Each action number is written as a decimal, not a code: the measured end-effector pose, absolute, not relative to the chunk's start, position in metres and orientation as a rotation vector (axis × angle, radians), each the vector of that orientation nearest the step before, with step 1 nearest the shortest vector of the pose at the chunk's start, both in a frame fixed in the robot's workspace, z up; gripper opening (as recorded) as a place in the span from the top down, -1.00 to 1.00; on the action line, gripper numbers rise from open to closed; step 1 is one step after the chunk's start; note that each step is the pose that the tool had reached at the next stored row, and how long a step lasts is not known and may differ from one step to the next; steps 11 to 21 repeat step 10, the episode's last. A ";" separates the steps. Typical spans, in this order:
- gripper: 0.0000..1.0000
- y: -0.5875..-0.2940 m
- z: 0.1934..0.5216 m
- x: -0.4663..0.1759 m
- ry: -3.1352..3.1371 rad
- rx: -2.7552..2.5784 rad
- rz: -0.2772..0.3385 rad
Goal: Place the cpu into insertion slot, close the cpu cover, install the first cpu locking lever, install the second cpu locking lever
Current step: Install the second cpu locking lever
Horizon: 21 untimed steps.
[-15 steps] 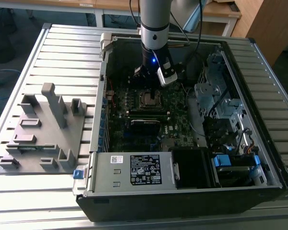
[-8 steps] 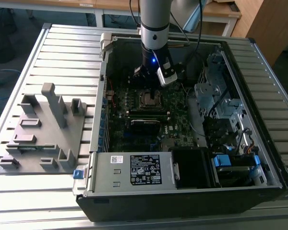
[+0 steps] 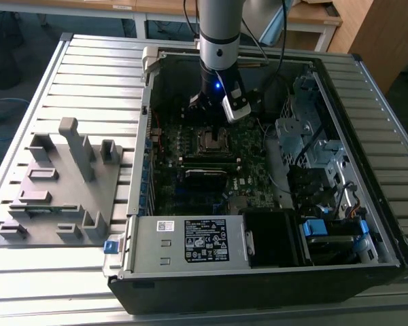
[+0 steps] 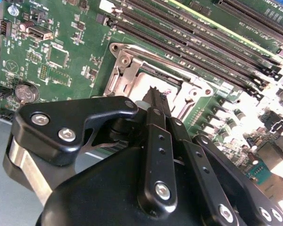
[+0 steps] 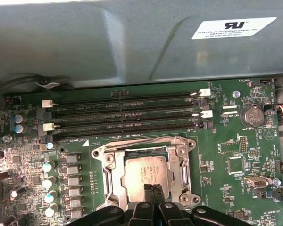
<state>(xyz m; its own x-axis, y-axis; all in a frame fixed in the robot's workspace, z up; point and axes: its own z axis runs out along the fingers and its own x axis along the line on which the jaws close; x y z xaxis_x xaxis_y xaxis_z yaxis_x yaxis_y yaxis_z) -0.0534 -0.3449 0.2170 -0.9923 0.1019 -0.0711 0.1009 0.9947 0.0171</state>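
Tool: black 2-finger tool (image 5: 153, 189), fingertips pinched together with nothing between them, tips resting on or just above the chip.
CPU: flat silvery square chip (image 5: 144, 172) seated in the silver-rimmed square insertion slot (image 5: 146, 176) on the green circuit board (image 5: 236, 141).
Cover: thin silvery metal cpu cover frame (image 4: 127, 70), apparently lying down around the chip.
Handling: chip light, rigid, fragile; hold by its edges. Cover thin, springy; push on the frame rim.

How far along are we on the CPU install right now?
Done, as it looks: the cpu lies in the insertion slot and the cpu cover frames it, apparently lying down over it. In hand: the hand sits just over the chip's edge, seemingly holding nothing. Left: I cannot tell whether either locking lever is latched, so count both as open.
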 end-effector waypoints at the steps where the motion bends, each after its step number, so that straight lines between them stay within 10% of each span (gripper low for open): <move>1: 0.80 -0.345 0.217 -0.053 3.067 0.156 0.021; 21: 0.80 -0.345 0.217 -0.053 3.077 0.157 0.020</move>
